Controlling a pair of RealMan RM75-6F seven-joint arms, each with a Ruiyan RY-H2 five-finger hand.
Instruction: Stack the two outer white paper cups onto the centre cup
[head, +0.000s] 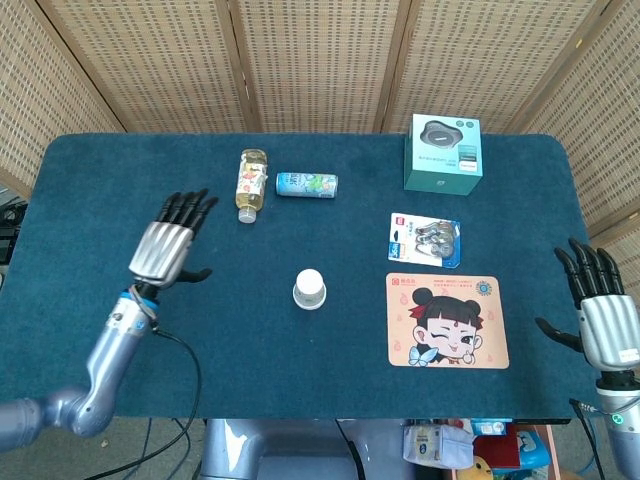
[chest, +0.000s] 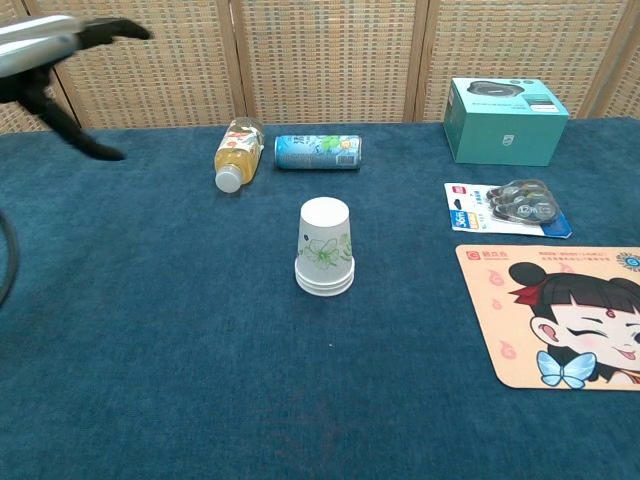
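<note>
Standing upside down on the surface (head: 100, 200), the cup stack (head: 309, 288) sits well right of the left hand (head: 165, 250), fingers (head: 186, 207) apart; right hand (head: 605, 320) likewise spread, empty.

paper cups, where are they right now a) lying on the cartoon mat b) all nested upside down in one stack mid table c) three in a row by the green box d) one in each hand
b: the paper cups stand as one upside-down stack on the table, several rims showing at the base, with the left hand and the right hand both empty and well away from them.
</note>
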